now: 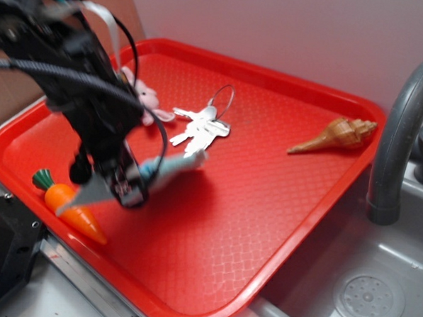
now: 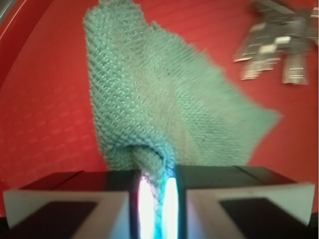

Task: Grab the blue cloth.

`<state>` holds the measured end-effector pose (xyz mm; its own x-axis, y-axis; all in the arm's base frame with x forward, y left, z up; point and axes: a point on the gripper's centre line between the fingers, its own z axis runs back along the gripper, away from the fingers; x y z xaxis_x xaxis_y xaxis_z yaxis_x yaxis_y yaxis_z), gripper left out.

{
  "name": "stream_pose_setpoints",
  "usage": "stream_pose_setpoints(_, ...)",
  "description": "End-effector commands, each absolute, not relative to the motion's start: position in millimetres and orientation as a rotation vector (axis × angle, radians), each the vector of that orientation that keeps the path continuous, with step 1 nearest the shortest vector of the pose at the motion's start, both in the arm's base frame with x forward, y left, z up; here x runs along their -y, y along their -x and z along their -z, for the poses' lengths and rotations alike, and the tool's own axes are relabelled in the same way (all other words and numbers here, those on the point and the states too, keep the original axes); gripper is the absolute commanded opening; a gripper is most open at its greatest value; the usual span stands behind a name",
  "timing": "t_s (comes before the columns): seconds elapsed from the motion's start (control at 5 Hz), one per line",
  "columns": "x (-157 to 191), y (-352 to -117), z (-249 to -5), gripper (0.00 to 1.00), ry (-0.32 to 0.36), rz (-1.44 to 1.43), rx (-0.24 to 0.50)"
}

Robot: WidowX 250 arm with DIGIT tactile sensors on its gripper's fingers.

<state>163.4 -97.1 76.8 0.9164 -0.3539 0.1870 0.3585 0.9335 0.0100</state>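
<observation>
Red tray (image 1: 279,226) takes up most of the counter, sink (image 1: 375,281) and grey faucet (image 1: 404,133) off its right edge. My gripper (image 1: 128,186) sits over the tray's left part, jaws clamped on a fold of the blue cloth (image 2: 159,109). Cloth hangs from the pinch, lifted, near tray centre. Keys (image 1: 199,129) lie just beyond it toward the far edge. Toy carrot (image 1: 70,206) at the near-left edge. Shell (image 1: 337,135) near the far-right corner. Small pink toy (image 1: 147,97) by the far-left edge.
</observation>
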Motion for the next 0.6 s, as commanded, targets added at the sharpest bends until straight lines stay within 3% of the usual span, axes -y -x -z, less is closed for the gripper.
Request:
stream_pose_setpoints(0.0, 23, -173, -184, 0.00, -0.050, -0.025, 0.115)
stream_pose_setpoints(0.2, -2, -167, -223, 0.00, -0.067, -0.128, 0.119)
stream_pose_setpoints(0.4, -11, -166, -225, 0.00, -0.055, -0.137, 0.111)
